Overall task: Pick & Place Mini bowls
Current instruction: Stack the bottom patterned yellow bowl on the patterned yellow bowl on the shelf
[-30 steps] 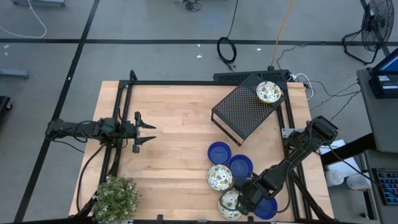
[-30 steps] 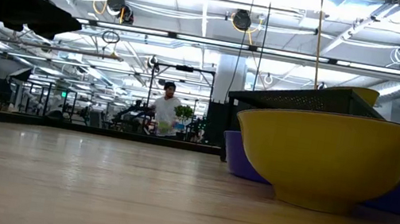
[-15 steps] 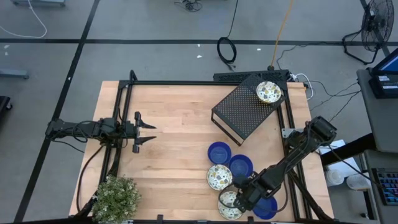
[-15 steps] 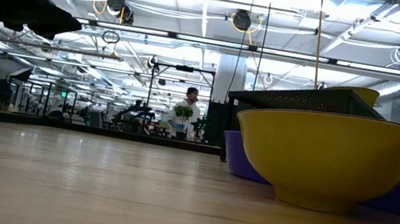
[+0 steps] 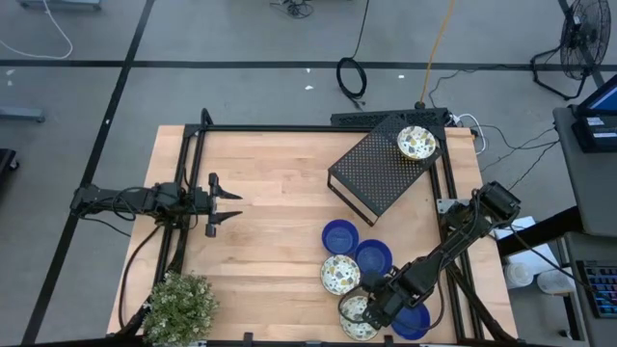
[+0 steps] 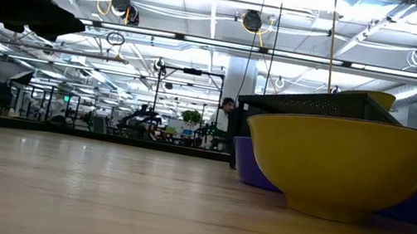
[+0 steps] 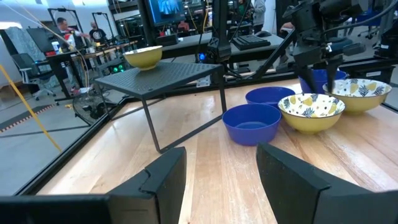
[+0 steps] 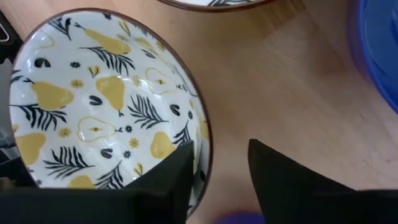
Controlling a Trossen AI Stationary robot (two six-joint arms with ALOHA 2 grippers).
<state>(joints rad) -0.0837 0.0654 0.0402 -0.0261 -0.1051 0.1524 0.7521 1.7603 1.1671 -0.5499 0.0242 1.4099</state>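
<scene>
A: Right gripper point(image 8: 217, 180)?
B: Down at the near-edge cream pear-patterned shallow bowl point(image 8: 106, 99), fingers parted, straddling its rim, one inside, one outside.

A: Other bowls?
B: A second patterned bowl point(image 5: 340, 274) and three cobalt blue round bowls point(image 5: 339, 236) clustered just beside it on the wooden table point(image 5: 270, 193). A third patterned one point(image 5: 416, 144) sits atop the black perforated box point(image 5: 376, 173).

A: Left gripper point(image 5: 229, 206)?
B: Open, waiting over the table's left side, well apart.

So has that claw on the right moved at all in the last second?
Yes, slightly. In the high view the right claw has crept away from the table's near edge, over the patterned bowl, judged against the unmoved blue bowl.
</scene>
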